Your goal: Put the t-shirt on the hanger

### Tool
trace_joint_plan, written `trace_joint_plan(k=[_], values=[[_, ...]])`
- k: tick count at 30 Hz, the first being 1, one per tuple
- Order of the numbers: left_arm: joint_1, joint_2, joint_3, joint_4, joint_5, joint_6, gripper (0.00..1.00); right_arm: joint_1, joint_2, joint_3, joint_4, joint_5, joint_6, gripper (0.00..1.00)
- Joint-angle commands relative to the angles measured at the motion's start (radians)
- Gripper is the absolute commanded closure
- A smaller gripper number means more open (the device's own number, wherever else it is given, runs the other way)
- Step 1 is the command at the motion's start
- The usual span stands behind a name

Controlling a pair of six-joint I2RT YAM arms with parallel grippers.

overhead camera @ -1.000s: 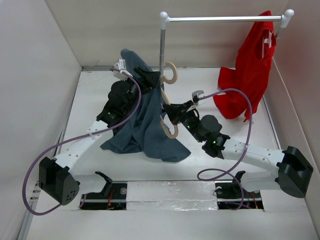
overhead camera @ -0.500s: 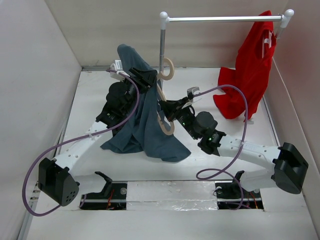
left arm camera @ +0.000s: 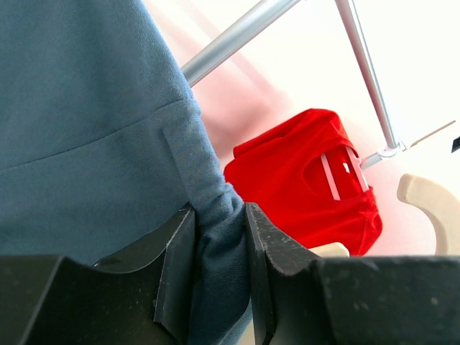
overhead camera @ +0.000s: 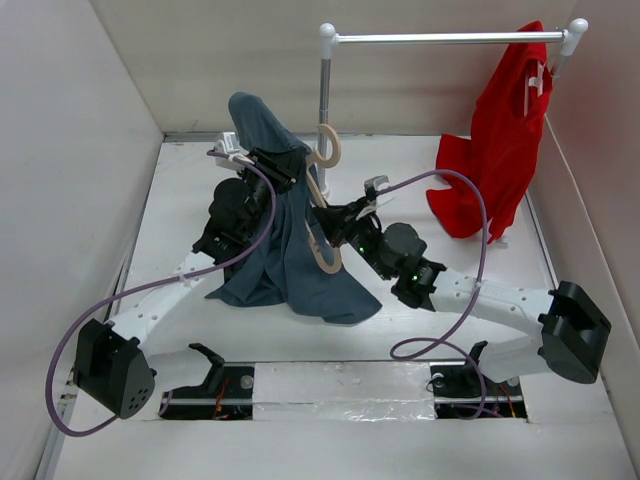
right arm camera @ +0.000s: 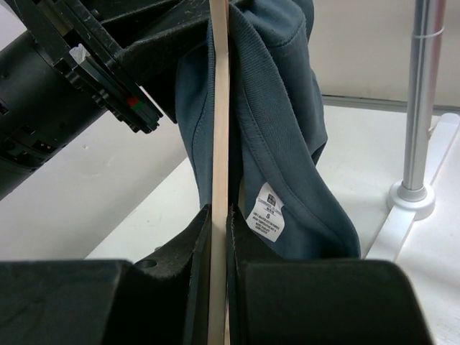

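Note:
The slate blue-grey t-shirt (overhead camera: 290, 260) hangs in a peak from my left gripper (overhead camera: 285, 165), its lower part heaped on the table. In the left wrist view the left gripper (left arm camera: 219, 244) is shut on a bunched fold of the t-shirt (left arm camera: 86, 108). The cream hanger (overhead camera: 320, 195) stands upright against the shirt, hook up. My right gripper (overhead camera: 335, 222) is shut on its lower arm. In the right wrist view the hanger (right arm camera: 218, 108) runs edge-on up from the right gripper (right arm camera: 217, 237). The t-shirt (right arm camera: 280, 108) collar with its white size label (right arm camera: 267, 215) lies just to its right.
A silver rail (overhead camera: 450, 38) on a post (overhead camera: 324, 90) stands at the back, with a red garment (overhead camera: 495, 150) hanging at its right end. White walls close in on the left, back and right. The rail's post base (right arm camera: 413, 198) stands near the shirt.
My left gripper has shut on the t-shirt fold. My right arm has carried the hanger left, close against the shirt.

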Motion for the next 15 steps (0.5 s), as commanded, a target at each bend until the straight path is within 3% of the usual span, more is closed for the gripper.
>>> trace_joint_plan(k=[1, 3, 6, 7, 10, 13, 15], values=[[-0.017, -0.05, -0.018, 0.051, 0.083, 0.052, 1.0, 0.014, -0.005, 0.065, 0.119, -0.036, 0.016, 1.0], [-0.017, -0.072, -0.026, 0.057, 0.092, 0.068, 1.0, 0.014, 0.0, 0.065, 0.102, -0.036, 0.025, 1.0], [-0.017, -0.104, -0.033, 0.037, 0.087, 0.094, 1.0, 0.023, -0.005, 0.048, 0.097, -0.03, 0.045, 0.86], [-0.017, -0.116, -0.041, 0.031, 0.086, 0.098, 1.0, 0.023, -0.011, 0.042, 0.091, -0.032, 0.049, 0.75], [-0.017, -0.153, -0.064, 0.034, 0.09, 0.1, 1.0, 0.023, -0.037, 0.039, 0.03, -0.041, 0.049, 0.62], [-0.017, -0.168, -0.058, 0.014, 0.098, 0.106, 1.0, 0.023, -0.074, 0.002, 0.005, -0.045, 0.056, 0.51], [-0.017, -0.191, -0.073, 0.02, 0.095, 0.103, 1.0, 0.023, -0.117, -0.018, -0.033, -0.064, 0.046, 0.51]])
